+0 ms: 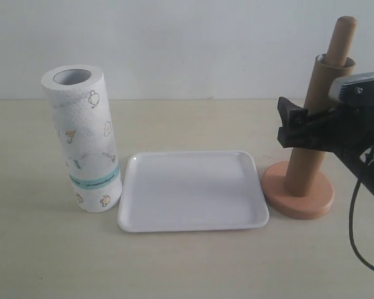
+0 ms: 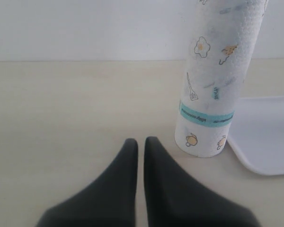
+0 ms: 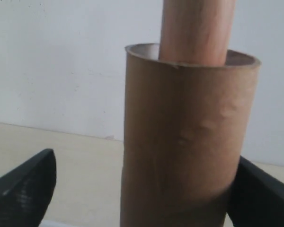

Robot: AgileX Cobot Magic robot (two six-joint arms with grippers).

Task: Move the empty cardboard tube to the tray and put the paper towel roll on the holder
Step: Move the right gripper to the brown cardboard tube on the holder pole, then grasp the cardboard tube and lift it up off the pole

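The empty cardboard tube (image 1: 311, 124) stands upright on the holder (image 1: 297, 194), whose dowel top (image 1: 343, 34) sticks out above it. My right gripper (image 1: 293, 126) is open at mid-height of the tube. In the right wrist view the tube (image 3: 184, 142) stands between the spread fingers (image 3: 28, 189) of the right gripper (image 3: 144, 163); one finger is well clear and the other is close against the tube. The paper towel roll (image 1: 84, 137) stands upright left of the tray (image 1: 193, 190). My left gripper (image 2: 141, 142) is shut and empty, low over the table beside the roll (image 2: 217, 80).
The tray (image 2: 265, 137) lies between the roll and the holder with nothing in it. A black cable (image 1: 355, 230) hangs from the right arm at the table's right edge. A plain white wall stands behind the table.
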